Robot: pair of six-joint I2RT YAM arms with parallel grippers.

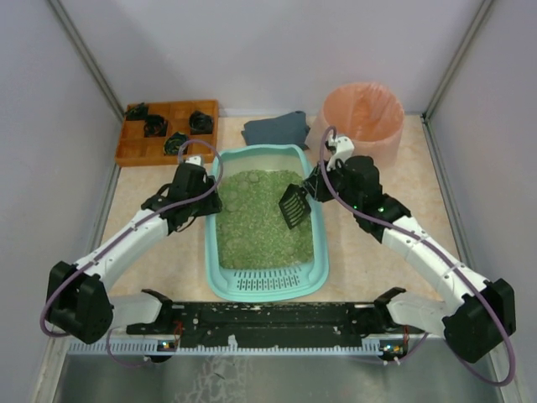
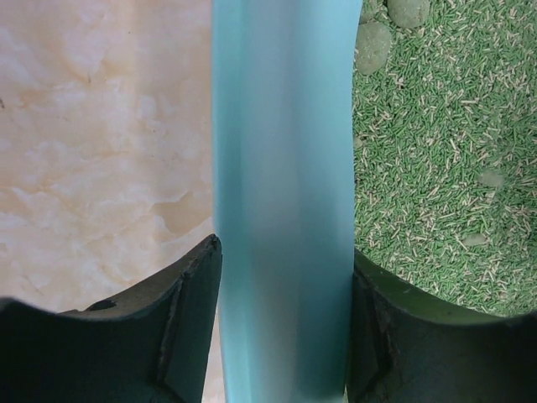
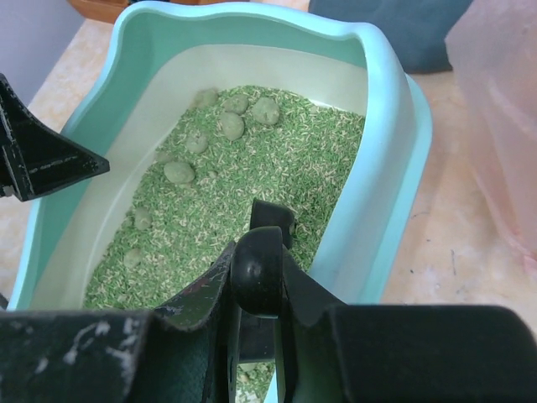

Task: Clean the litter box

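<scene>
Little looks done: rounded grey-green clumps [image 3: 231, 126] lie in the litter [image 3: 277, 168] toward the top of the right wrist view, and I see none on the scoop [image 1: 292, 206] (its blade hangs over the right half of the box [image 1: 317, 243]), so scooping and carrying to the bin [image 1: 361, 117] at upper right are left. The right gripper [image 3: 256, 332] is clamped on the scoop's handle. The left gripper [image 2: 284, 277] straddles the left rim [image 2: 281, 168], fingers [image 2: 126, 336] against both faces, apparently gripping it. The box sits mid-frame on the table [image 1: 180, 269]. It is pale teal and round-cornered, with a grille [image 1: 267, 284] at its lower end and green granules inside.
</scene>
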